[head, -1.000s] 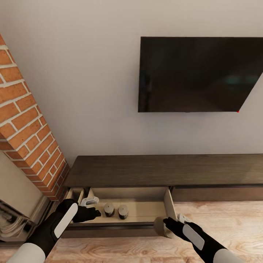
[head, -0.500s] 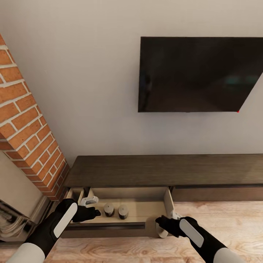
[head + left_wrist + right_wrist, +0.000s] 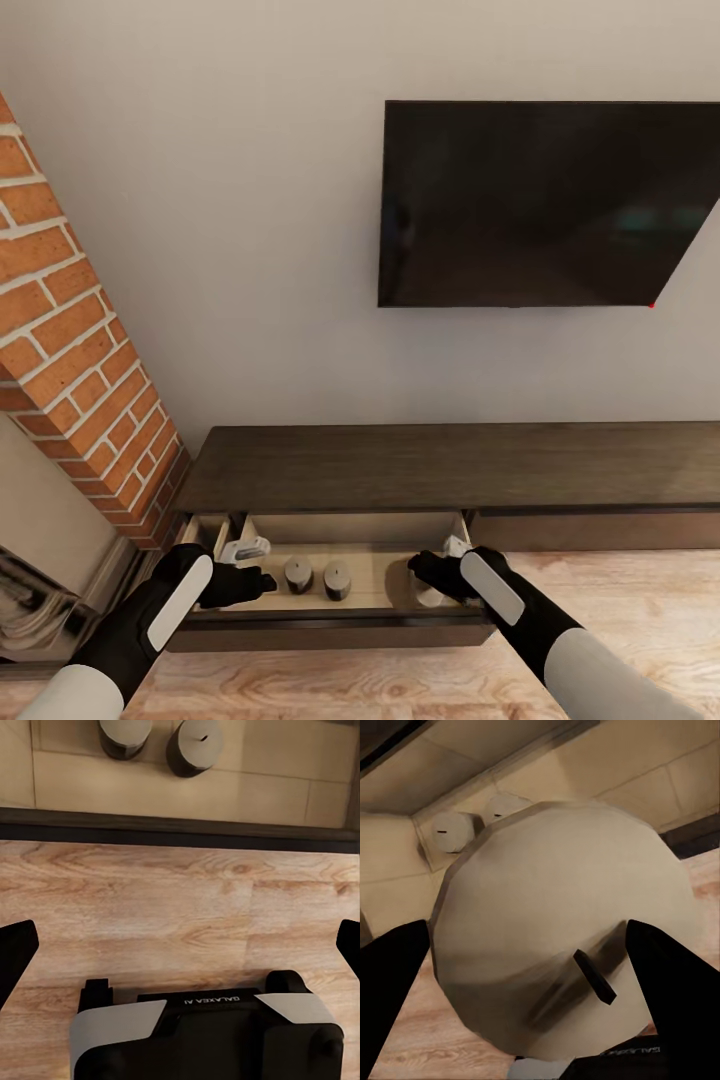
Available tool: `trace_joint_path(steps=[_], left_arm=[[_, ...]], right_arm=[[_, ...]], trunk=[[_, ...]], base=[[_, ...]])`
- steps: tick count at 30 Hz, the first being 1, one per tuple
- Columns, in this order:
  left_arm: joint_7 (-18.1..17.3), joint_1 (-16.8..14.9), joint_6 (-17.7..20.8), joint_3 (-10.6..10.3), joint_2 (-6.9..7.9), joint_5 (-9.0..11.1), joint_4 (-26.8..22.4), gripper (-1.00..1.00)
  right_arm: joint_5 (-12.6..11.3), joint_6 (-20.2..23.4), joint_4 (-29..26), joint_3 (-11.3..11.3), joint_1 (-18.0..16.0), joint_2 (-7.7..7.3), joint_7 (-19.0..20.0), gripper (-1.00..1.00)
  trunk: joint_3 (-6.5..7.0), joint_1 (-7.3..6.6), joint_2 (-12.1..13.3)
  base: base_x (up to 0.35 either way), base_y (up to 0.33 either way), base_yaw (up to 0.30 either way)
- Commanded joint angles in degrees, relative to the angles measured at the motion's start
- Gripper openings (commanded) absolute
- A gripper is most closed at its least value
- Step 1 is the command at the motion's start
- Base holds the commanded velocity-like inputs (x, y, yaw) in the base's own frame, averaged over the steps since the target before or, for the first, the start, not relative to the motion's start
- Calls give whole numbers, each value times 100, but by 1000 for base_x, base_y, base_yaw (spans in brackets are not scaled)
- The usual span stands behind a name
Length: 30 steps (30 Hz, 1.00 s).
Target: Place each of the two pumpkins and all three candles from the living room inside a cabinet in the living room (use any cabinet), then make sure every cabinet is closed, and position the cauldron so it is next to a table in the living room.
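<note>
Right gripper (image 3: 432,578) has swung in from outside the drawer's right wall to over the open drawer's right end, carrying its candle (image 3: 562,945) with it; left arm and camera unchanged.

Right gripper: fingers closed against the sides of the candle, wick (image 3: 594,976) facing the wrist camera. In the head view the candle sits mostly hidden behind the hand, above the drawer floor; touching it or not, cannot tell.

Left gripper (image 3: 262,580): jaws spread wide, nothing between them, hovering at the drawer's front left corner.

Handling, as judged: candle is a short stubby cylinder, rigid, light, smooth-sided, likely a bit slippery. Grip across the curved wall is right; flat base should let it stand if released low and upright. May roll if tipped.

Count:
- candles: three. One held, two standing (image 3: 298,574) (image 3: 337,579) side by side, just apart, on the drawer floor left of centre.
- open drawers (image 3: 455,540): two, in the long dark cabinet (image 3: 450,465).
- television (image 3: 540,200): one, on the wall above.
</note>
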Motion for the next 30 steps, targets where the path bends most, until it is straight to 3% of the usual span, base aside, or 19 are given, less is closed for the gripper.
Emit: trace_joint_path(steps=[1, 7, 9, 11, 14, 17, 23, 30], left_arm=[[57, -4, 12, -18, 6, 61, -10, 100], [53, -4, 12, -17, 8, 64, -13, 100], [50, -4, 12, -17, 7, 65, -13, 100], [50, -4, 12, -21, 3, 66, -15, 100], [54, -4, 12, -24, 1, 66, -19, 100], [52, -4, 12, -24, 2, 66, -25, 100], [56, -4, 12, -25, -11, 66, -26, 100], [46, -4, 40, -8, 0, 101, -35, 100]], right_arm=[[-17, 12, -12, 34, -57, 63, -113, -100], [15, -25, -25, 58, -244, 544, -942, -100], [223, -135, -30, 85, -259, 713, -1181, -100], [655, -342, -27, 94, -265, 817, -1349, -100], [1177, -649, -25, 91, -267, 873, -1546, -100], [1414, -845, -38, 90, -268, 894, -1814, -100], [1534, -932, -75, 84, -276, 960, -2059, -100], [1493, -777, -338, 57, -293, 987, -2107, -100]], trunk=[[-7, 1, -5], [-7, 1, -5], [-7, 1, -5], [-7, 1, -5], [-7, 1, -5], [-7, 1, -5], [-7, 1, -5], [-7, 1, -5]], base=[[0, 0, 0], [0, 0, 0], [0, 0, 0], [0, 0, 0], [0, 0, 0], [0, 0, 0], [0, 0, 0], [0, 0, 0]])
